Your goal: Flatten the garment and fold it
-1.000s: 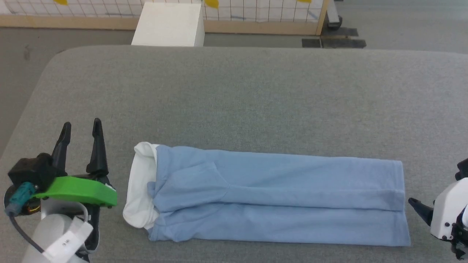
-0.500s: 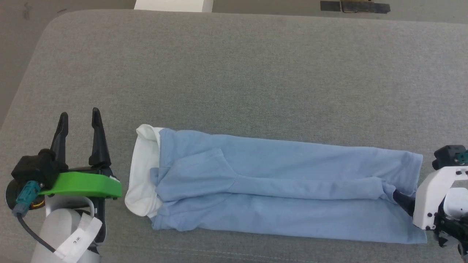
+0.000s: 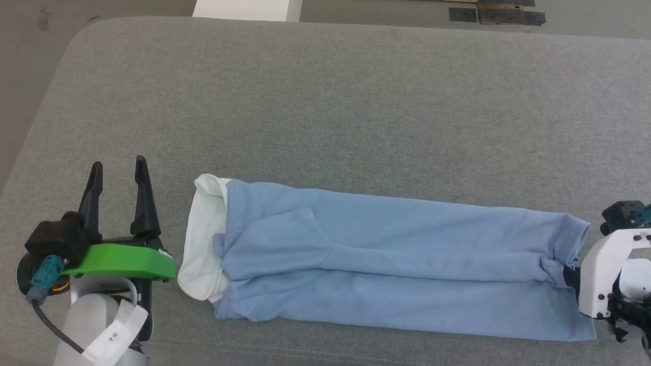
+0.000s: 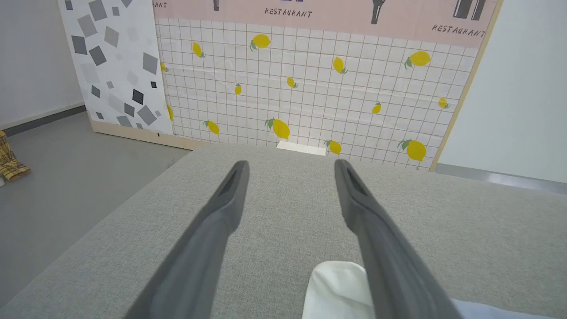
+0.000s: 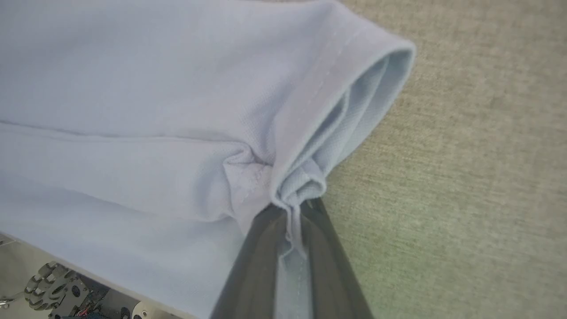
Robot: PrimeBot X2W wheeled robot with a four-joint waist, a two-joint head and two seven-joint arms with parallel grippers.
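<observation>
The garment, a light blue shirt folded lengthwise into a long strip, lies across the near part of the grey table, its white collar at the left end. My right gripper is at the strip's right end, shut on the hem. In the right wrist view the two fingers pinch a bunched fold of the garment at my right gripper. My left gripper stands open just left of the collar, apart from it. Between the spread fingers of my left gripper is bare table, and the collar shows at the bottom.
A white box stands on the floor beyond the table's far edge. The table's rounded left edge drops to grey floor. A lemon-patterned wall panel stands behind the table. The far half of the table is bare grey cloth.
My right gripper has come in from the right onto the hem and shut on it, so the cloth bunches there. The head camera shifted. The left gripper stays open.
</observation>
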